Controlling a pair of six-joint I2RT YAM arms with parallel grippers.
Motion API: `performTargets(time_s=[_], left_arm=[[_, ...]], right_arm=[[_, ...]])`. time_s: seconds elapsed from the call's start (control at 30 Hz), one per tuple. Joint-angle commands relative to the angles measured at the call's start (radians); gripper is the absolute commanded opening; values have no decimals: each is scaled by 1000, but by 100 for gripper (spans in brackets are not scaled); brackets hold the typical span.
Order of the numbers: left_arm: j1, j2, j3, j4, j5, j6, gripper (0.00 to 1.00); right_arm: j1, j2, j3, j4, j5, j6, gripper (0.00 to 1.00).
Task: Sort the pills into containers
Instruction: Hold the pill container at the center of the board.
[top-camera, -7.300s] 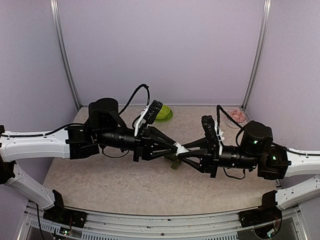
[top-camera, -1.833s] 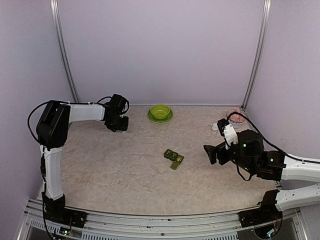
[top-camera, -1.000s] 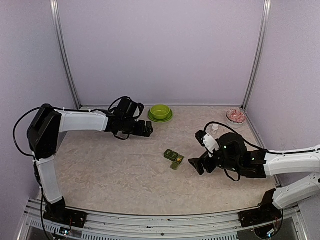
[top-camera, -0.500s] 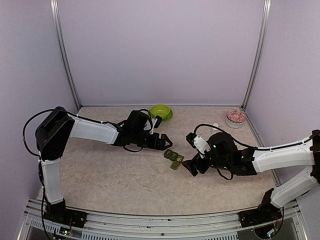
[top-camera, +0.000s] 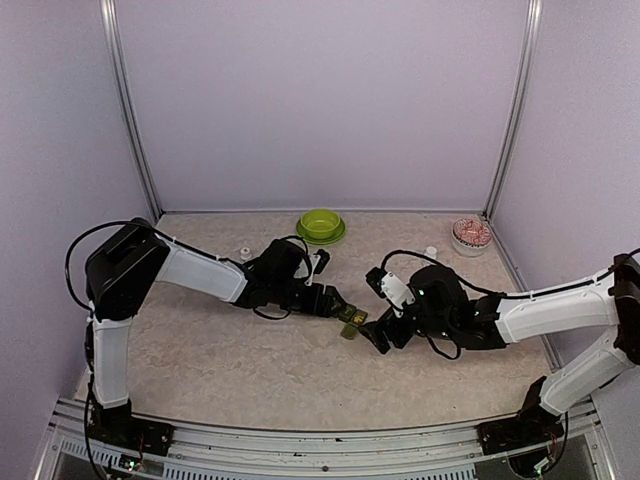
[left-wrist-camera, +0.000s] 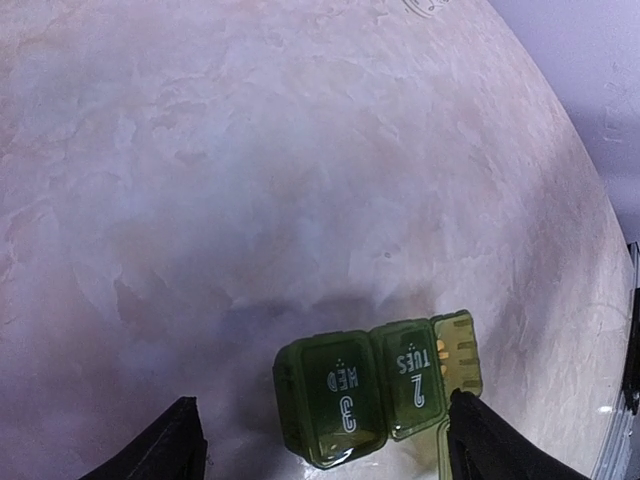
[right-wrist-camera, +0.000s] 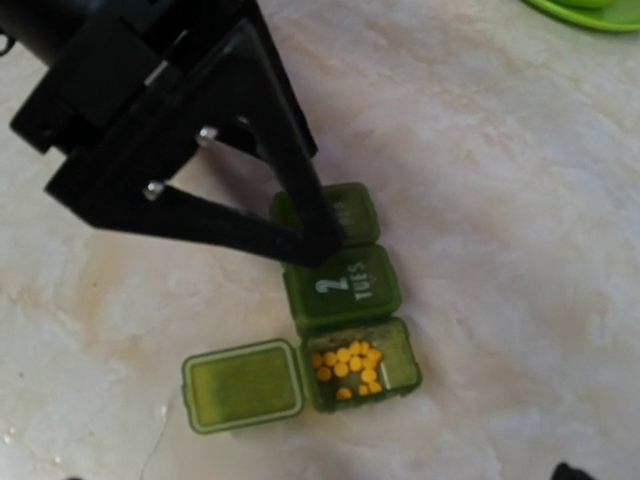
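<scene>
The dark green pill box (top-camera: 350, 318) lies mid-table, a row of three compartments. In the right wrist view its lids marked WED and TUES (right-wrist-camera: 343, 285) are shut. The end compartment stands open, lid (right-wrist-camera: 243, 385) flat beside it, with several small yellow pills (right-wrist-camera: 350, 365) inside. My left gripper (top-camera: 336, 304) is low over the box, jaws open, and straddles the box (left-wrist-camera: 365, 395) in its own view. One of its fingertips (right-wrist-camera: 322, 243) is just beyond the WED end. My right gripper (top-camera: 377, 338) hovers just right of the box, open and holding nothing.
A lime green bowl (top-camera: 321, 225) sits at the back centre. A dish of pink-and-white bits (top-camera: 471, 233) stands back right, with a small white bottle (top-camera: 430, 254) near it. A flat white cap (top-camera: 243, 253) lies back left.
My left arm has swept from the back left down onto the pill box, its jaws narrowing somewhat. My right gripper has crept left toward the box, still wide open.
</scene>
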Motion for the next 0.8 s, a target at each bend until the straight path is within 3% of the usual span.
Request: performTargets(time_s=[0.0,0.43,0.77], left_arm=[[-2,35,-33,63,-8,-1,80],[8,71,-66,138,16,-36,66],[2,98,-48,89,-40,-38,55]], right_arm=[[1,30,12,52,-21,-16,100],[33,212,68,93,78,-167,100],[42,258,113,78,87,-160,100]])
